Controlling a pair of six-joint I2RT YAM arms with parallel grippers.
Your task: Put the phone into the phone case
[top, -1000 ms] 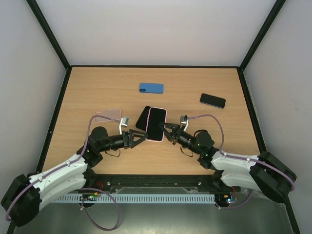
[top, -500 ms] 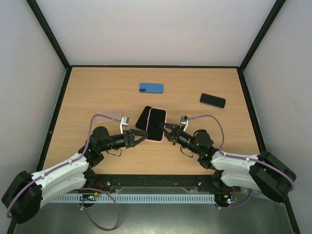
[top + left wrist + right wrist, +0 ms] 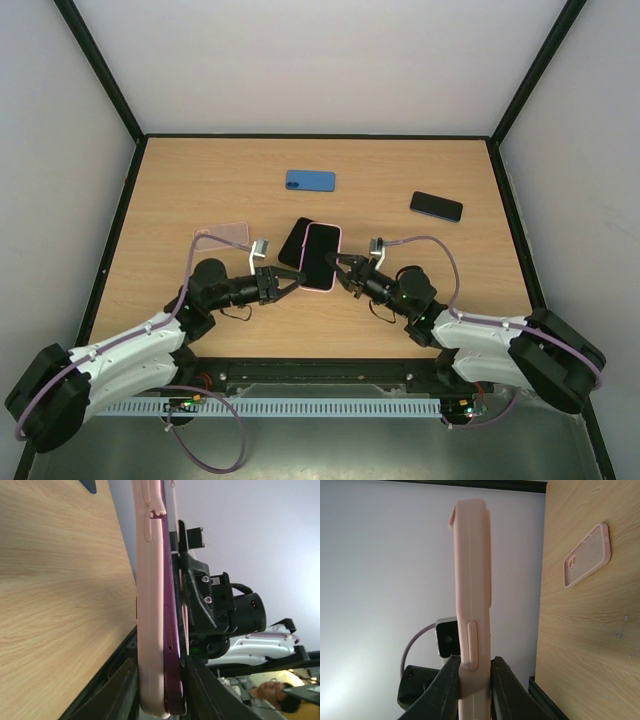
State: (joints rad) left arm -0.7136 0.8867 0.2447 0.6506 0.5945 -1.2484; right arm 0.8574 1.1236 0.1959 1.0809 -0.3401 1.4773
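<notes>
A pink phone case (image 3: pixel 321 256) with a dark phone (image 3: pixel 319 258) in it is held above the table between both grippers. My left gripper (image 3: pixel 290 283) is shut on its lower left edge, my right gripper (image 3: pixel 345 269) on its lower right edge. In the left wrist view the purple phone (image 3: pixel 173 645) lies against the pink case (image 3: pixel 150 605), its edge standing proud of the case rim, and the jaws clamp both at the left gripper (image 3: pixel 160 692). In the right wrist view the right gripper (image 3: pixel 473 680) pinches the case (image 3: pixel 472 570) by its side.
A second pink case (image 3: pixel 222 236) lies on the table at the left, also seen in the right wrist view (image 3: pixel 587 555). A blue case (image 3: pixel 310 180) lies at the back centre. A black phone (image 3: pixel 436 206) lies at the back right. A dark shape (image 3: pixel 291 240) sits beside the held case.
My left gripper has crept slightly to the right. The held phone and case and the right arm have barely moved.
</notes>
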